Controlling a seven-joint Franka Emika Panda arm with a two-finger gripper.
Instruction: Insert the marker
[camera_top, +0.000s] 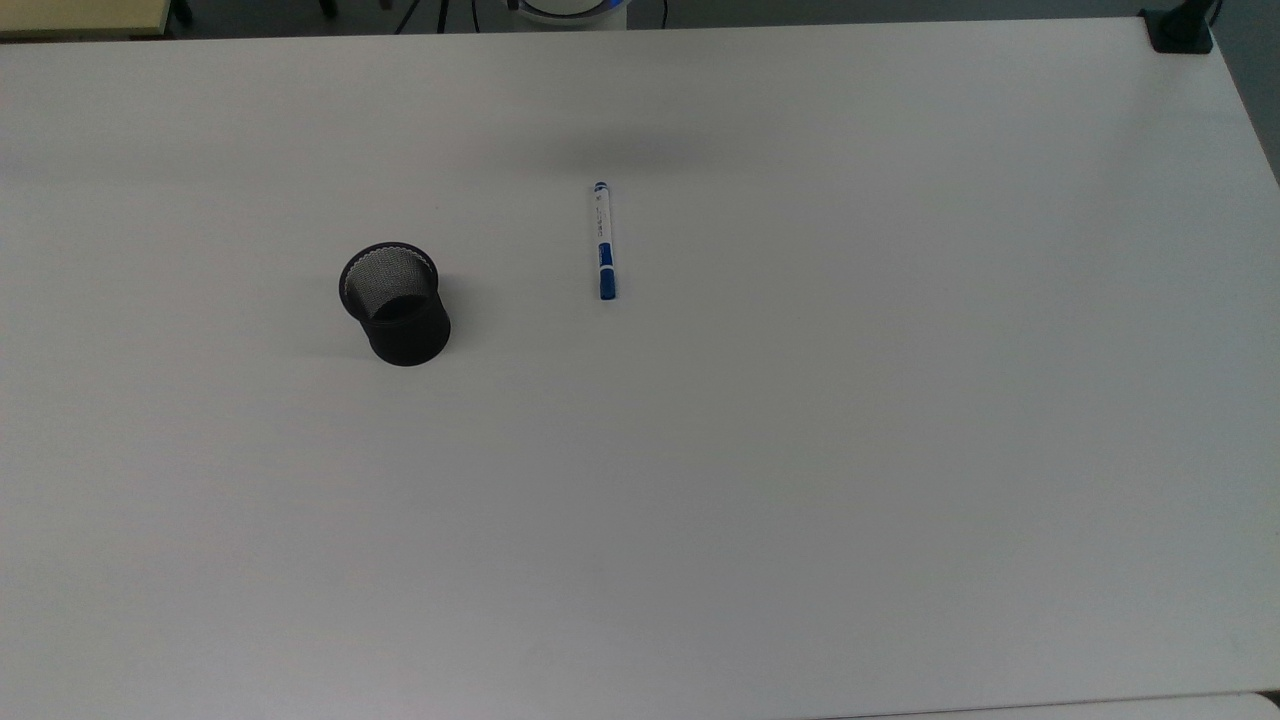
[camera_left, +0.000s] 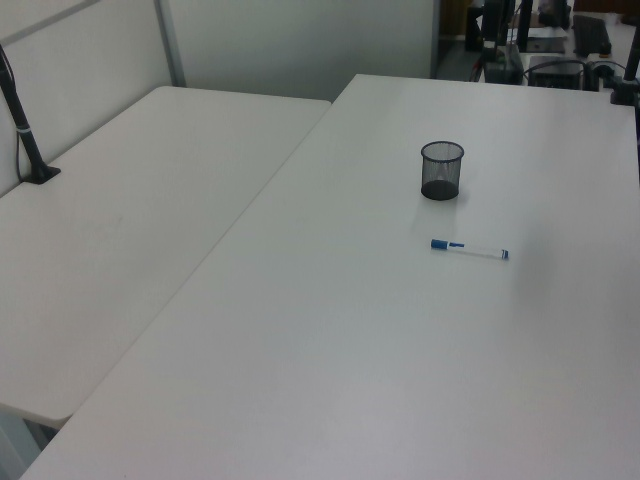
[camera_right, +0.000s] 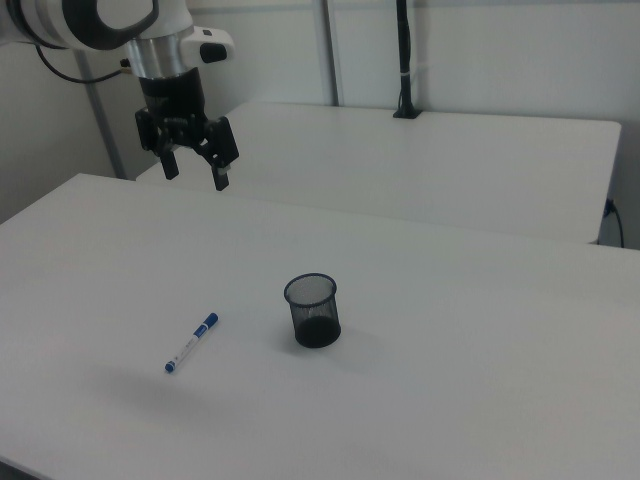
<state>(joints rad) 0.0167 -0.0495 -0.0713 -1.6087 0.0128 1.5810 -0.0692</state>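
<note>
white-barrelled, light and stiff, the marker (camera_top: 604, 241) is lying flat on the surface (camera_top: 800, 450); mid-barrel is looking best for the wide-spread tool (camera_right: 194, 170).

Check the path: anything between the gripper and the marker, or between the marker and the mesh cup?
Nothing visible. The gripper hangs open above the table, with bare surface below it down to the marker, which lies flat. The table between the marker and the upright mesh cup is bare too, and the cup's mouth is open.
</note>
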